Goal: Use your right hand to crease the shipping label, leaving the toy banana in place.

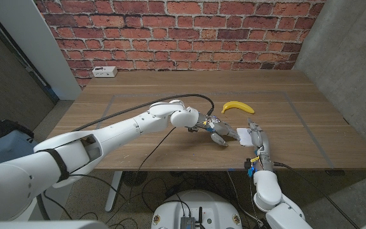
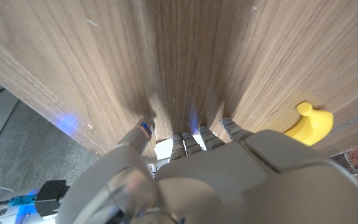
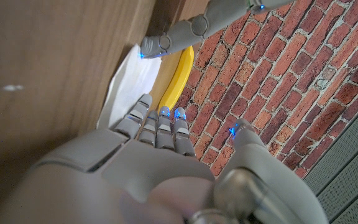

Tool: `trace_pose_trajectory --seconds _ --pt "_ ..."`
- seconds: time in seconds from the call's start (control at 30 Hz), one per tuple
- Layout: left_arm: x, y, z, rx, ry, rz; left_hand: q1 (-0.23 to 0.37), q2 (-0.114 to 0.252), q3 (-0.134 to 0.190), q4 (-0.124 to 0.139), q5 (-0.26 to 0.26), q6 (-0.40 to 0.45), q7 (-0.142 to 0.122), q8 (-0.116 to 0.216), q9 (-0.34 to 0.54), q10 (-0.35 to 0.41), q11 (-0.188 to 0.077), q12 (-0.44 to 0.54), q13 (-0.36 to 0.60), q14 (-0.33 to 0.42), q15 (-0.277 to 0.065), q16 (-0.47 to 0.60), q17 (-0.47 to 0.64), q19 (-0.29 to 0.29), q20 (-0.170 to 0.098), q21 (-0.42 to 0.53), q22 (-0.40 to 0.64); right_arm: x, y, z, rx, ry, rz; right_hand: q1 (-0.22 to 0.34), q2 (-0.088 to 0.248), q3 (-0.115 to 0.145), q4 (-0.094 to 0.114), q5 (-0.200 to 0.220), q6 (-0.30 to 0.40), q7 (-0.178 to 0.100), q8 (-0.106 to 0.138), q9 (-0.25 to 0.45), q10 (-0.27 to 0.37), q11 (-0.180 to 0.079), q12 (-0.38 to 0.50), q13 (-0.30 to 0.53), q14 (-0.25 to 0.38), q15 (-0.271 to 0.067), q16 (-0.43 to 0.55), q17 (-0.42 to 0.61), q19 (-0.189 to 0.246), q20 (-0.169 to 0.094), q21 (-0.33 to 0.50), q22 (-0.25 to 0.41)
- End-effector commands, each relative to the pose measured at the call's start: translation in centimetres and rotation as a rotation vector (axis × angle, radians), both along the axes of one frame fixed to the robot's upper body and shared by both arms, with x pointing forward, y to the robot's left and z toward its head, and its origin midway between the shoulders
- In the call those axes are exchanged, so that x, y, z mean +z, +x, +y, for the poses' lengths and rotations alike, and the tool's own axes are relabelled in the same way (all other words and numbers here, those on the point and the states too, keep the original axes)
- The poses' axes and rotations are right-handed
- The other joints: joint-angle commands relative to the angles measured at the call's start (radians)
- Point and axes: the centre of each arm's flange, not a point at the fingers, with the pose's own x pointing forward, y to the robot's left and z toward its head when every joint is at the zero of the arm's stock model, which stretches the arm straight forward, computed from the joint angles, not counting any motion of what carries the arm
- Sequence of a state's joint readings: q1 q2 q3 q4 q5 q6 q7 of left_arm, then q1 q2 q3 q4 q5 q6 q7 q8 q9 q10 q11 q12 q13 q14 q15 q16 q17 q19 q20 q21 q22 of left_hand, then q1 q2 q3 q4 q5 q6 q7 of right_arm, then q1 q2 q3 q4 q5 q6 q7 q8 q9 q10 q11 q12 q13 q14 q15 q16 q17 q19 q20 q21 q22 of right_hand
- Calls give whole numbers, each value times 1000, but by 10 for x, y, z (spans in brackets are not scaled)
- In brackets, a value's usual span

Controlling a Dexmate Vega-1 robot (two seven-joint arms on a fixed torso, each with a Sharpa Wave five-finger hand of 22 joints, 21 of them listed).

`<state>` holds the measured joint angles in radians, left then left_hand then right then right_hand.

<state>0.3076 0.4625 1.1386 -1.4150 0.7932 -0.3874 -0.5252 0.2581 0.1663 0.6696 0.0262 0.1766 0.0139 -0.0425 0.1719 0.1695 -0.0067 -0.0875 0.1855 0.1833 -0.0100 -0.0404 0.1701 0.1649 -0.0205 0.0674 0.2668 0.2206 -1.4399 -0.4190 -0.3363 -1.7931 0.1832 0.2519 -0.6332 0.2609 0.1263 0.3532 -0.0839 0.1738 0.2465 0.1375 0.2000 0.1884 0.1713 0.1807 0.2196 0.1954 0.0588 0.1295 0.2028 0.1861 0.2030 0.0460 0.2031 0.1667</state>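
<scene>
A white shipping label (image 1: 243, 135) is seen lying on the wooden tabletop (image 1: 138, 95), near the front edge and right of its middle. The toy banana (image 1: 237, 107) is placed just behind the label, toward the far edge, apart from it in the head view.

The right robot hand (image 1: 257, 138) is brought in from the front edge and is laid at the label's right side, fingers stretched toward the far edge. In the right wrist view the right robot hand (image 3: 160, 134) is shown with fingers extended together and the thumb apart, the fingertips (image 3: 143, 106) at the near end of the label (image 3: 132, 78); nothing is gripped, so the hand is taken as released. Whether the fingertips press on the paper cannot be told. The banana (image 3: 178, 78) is seen alongside the label's far edge in that view.

The left robot hand (image 1: 216, 130) is reached across from the left on a long white arm and is set at the label's left edge. Its fingers (image 3: 179, 34) are seen in the right wrist view, stretched over the label's far end. In the left wrist view the left robot hand (image 2: 191, 168) is shown with fingers pointed down at the tabletop, a patch of the label (image 2: 165, 149) between them and the banana (image 2: 309, 122) to one side. Nothing is enclosed; contact with the label cannot be judged.

A white power strip (image 1: 104, 72) is noted at the far left corner.
</scene>
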Motion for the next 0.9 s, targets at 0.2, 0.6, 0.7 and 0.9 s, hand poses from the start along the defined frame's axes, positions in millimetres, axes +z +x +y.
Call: trace_pose_trajectory --seconds 0.2,0.6,0.7,0.9 --pt "-4 -4 1 9 28 9 -7 6 3 8 -3 7 1 8 5 6 10 8 3 1 -37 4 1 -2 7 6 4 -16 -1 -11 -92 -17 29 -4 5 -7 -1 5 -8 16 -10 2 -27 -8 -11 1 -36 -14 -15 3 -34 -25 -16 4" --pt "-5 -5 1 8 28 7 -8 7 4 9 -3 4 2 7 5 4 9 8 3 0 -37 4 1 -4 7 6 4 -18 -3 -20 -142 -35 10 -2 10 -6 -1 6 -17 11 -12 2 -38 -16 -16 1 -49 -21 -18 3 -48 -35 -19 4" --pt "-6 -6 1 10 29 6 -8 7 4 9 -3 4 1 7 5 4 10 8 3 -1 -37 4 1 -4 7 6 4 -15 -4 -22 -147 -46 -4 -1 11 -6 -2 7 -18 11 -12 2 -38 -18 -15 1 -50 -23 -18 3 -48 -36 -18 4" --pt "-6 -6 1 15 29 3 -8 7 4 9 -3 4 1 7 5 2 10 8 3 -1 -37 4 1 -5 6 6 4 -7 -6 -23 -155 -68 -29 1 12 -5 -2 7 -17 10 -11 2 -37 -18 -15 1 -48 -25 -16 2 -46 -38 -17 4"
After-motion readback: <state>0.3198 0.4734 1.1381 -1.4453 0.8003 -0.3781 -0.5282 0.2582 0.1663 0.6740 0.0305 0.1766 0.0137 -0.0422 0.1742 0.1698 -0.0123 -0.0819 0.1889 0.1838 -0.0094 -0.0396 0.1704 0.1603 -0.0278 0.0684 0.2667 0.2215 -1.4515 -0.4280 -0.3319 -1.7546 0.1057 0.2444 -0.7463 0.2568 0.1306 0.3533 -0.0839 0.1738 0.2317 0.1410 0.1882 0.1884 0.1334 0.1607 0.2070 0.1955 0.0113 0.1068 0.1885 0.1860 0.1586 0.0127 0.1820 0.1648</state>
